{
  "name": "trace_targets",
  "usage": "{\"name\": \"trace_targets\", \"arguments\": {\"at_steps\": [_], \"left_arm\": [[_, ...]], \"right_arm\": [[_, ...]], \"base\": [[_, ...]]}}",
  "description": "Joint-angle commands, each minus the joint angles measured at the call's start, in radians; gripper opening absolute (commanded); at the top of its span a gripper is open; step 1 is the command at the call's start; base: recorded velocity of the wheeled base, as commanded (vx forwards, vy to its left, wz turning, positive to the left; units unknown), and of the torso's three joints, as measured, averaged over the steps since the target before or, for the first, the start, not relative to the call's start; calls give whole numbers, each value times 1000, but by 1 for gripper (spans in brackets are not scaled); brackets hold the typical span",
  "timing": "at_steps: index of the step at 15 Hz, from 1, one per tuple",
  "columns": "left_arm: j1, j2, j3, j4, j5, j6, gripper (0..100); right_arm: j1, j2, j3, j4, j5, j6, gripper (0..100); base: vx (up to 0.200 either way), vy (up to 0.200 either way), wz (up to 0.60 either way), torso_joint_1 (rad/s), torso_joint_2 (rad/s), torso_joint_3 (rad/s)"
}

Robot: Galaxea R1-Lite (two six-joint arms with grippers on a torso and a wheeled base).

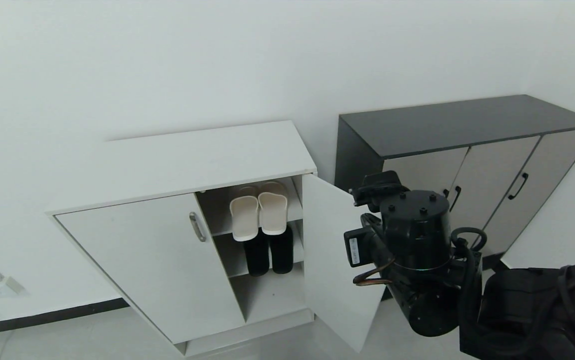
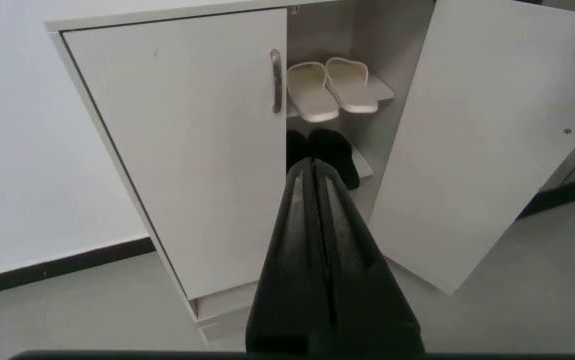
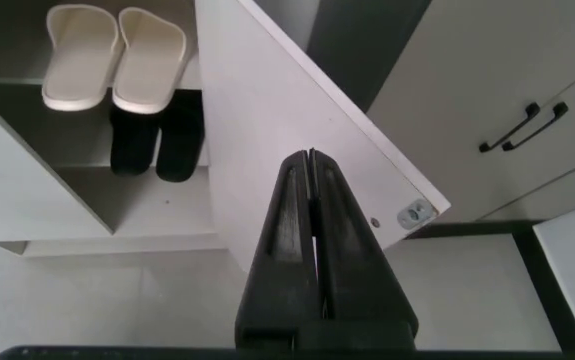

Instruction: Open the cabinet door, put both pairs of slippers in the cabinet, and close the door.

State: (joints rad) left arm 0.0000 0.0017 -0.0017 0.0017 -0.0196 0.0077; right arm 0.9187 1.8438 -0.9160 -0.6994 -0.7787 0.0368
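Right end effector (image 3: 312,156), open door (image 1: 337,260), grey cabinet (image 1: 467,127)

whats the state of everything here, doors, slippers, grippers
right door: swung open
left door: shut
white slippers: inside the cabinet, side by side on the upper shelf
black slippers: inside, side by side on the shelf below
dark cabinet: all doors shut
left gripper: shut, holding nothing
right gripper: shut, holding nothing
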Motion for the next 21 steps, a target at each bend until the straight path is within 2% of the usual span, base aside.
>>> {"name": "trace_targets", "arguments": {"at_steps": [1, 12, 19, 21], "left_arm": [[0, 0, 0, 0, 1, 0, 0], [0, 0, 0, 0, 0, 0, 0], [0, 0, 0, 0, 0, 0, 0], [0, 0, 0, 0, 0, -2, 0]], "right_arm": [[0, 2, -1, 0, -1, 0, 0], [0, 0, -1, -11, -2, -17, 0], [-17, 0, -1, -11, -1, -17, 0], [-17, 0, -1, -11, -1, -17, 0]], "base": [[0, 0, 0, 0, 0, 0], [0, 0, 0, 5, -9, -6], [0, 0, 0, 170, -386, -209], [-200, 0, 0, 27, -39, -27]]}}
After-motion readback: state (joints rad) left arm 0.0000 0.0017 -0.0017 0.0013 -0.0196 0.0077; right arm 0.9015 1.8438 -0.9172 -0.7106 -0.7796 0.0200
